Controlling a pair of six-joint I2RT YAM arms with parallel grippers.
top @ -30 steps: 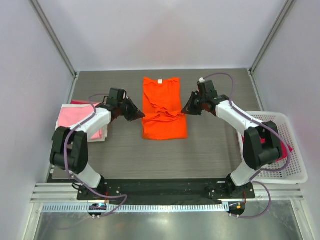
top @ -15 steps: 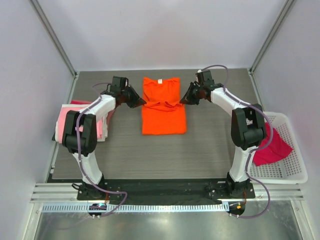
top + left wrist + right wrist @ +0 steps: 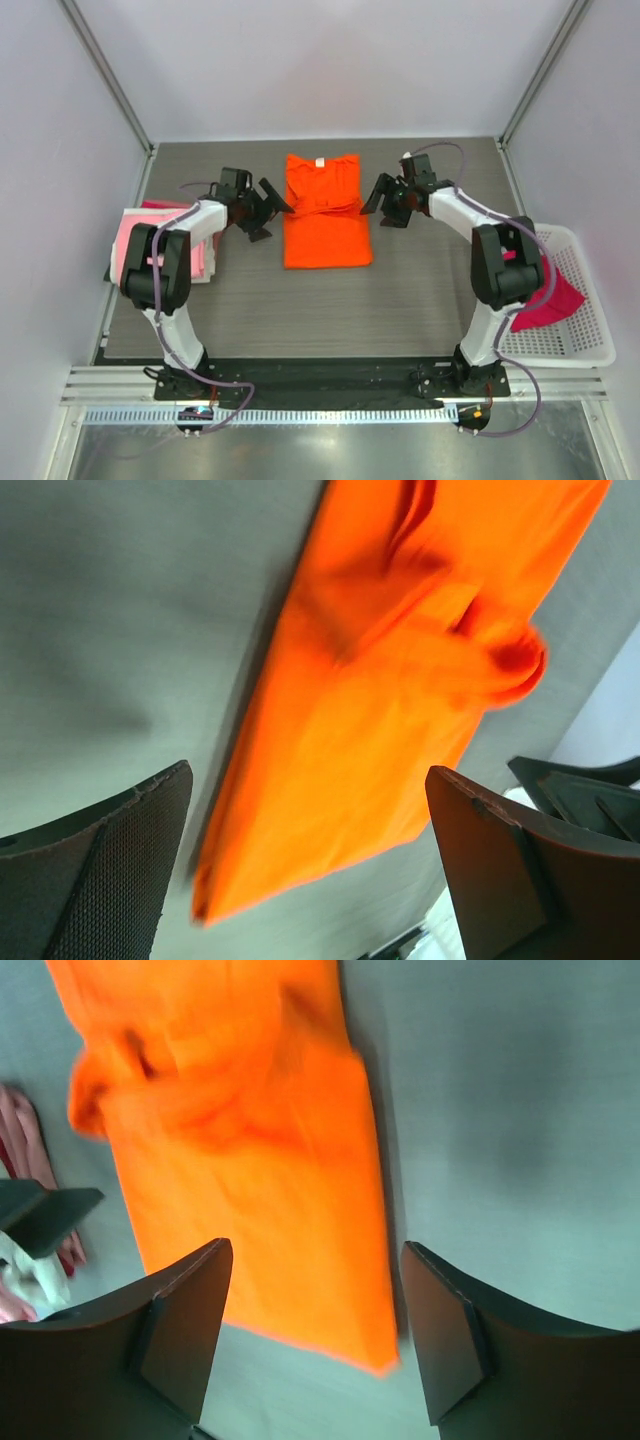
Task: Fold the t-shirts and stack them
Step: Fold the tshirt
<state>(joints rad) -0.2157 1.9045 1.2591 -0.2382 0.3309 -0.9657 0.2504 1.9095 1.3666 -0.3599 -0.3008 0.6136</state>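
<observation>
Grey wood-grain table (image 3: 430, 290), white walls. Right edge: one white lattice basket (image 3: 590, 345) holding one magenta t-shirt (image 3: 562, 298). Left edge: one pink folded stack (image 3: 135, 240), layers not countable. Centre: one orange t-shirt (image 3: 322, 235), narrow rectangle, rumpled ridge across its middle. Left gripper (image 3: 268, 212) and right gripper (image 3: 381, 205) flank it, jaws spread wide, both empty.
</observation>
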